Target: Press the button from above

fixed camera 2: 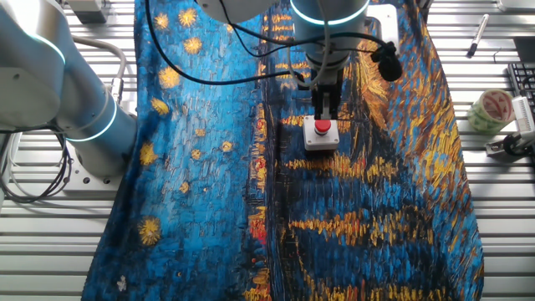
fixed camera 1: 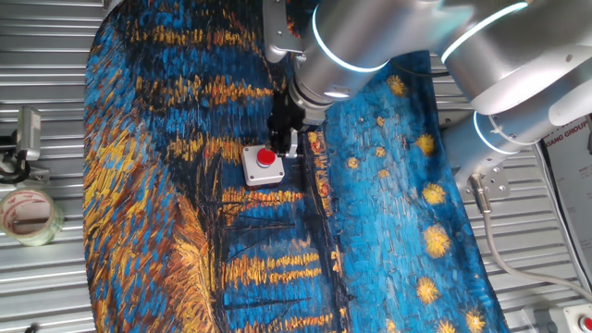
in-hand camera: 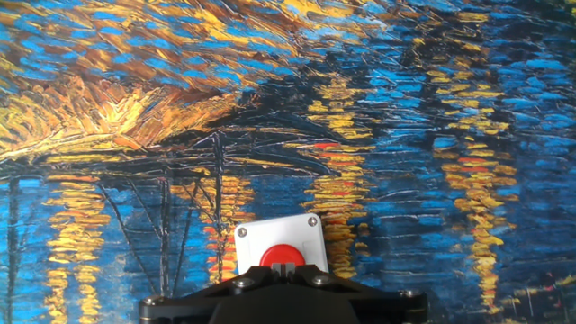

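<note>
The button (in-hand camera: 282,255) sits half hidden behind the gripper (in-hand camera: 282,270) in the hand view; its jaws are shut.

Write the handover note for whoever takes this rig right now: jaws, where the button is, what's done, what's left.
Gripper: hangs just over the button box. The jaws are shut.
Button: small round red push-button dome set in a light grey square box with rounded corners, which sits on the blue and yellow painted cloth. In the hand view the dome lies right at the gripper's front edge.
Done: the approach.
Cannot tell: whether the tip touches the dome.
Left: confirm contact, press straight down, then lift off.
Also there: a roll of tape on the table beside the cloth.
</note>
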Controlling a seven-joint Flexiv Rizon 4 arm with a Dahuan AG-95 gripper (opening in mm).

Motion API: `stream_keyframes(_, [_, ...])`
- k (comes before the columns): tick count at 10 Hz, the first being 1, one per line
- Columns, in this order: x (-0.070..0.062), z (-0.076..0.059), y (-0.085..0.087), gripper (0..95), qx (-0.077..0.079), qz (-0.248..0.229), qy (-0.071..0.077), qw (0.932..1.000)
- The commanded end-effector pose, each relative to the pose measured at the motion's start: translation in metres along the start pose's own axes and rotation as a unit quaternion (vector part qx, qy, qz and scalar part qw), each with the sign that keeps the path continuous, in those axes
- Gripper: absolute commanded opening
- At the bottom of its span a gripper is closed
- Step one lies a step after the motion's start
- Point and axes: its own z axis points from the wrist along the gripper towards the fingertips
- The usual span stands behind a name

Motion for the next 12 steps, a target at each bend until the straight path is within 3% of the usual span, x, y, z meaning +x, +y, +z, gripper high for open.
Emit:
stream_keyframes(1, [-0.001, 0.005, 0.0, 0.0, 0.0, 0.0, -0.002, 1.0])
stream_keyframes(12, [0.0, 0.028, 0.001, 0.0, 0.0, -0.006, -0.011, 0.9999])
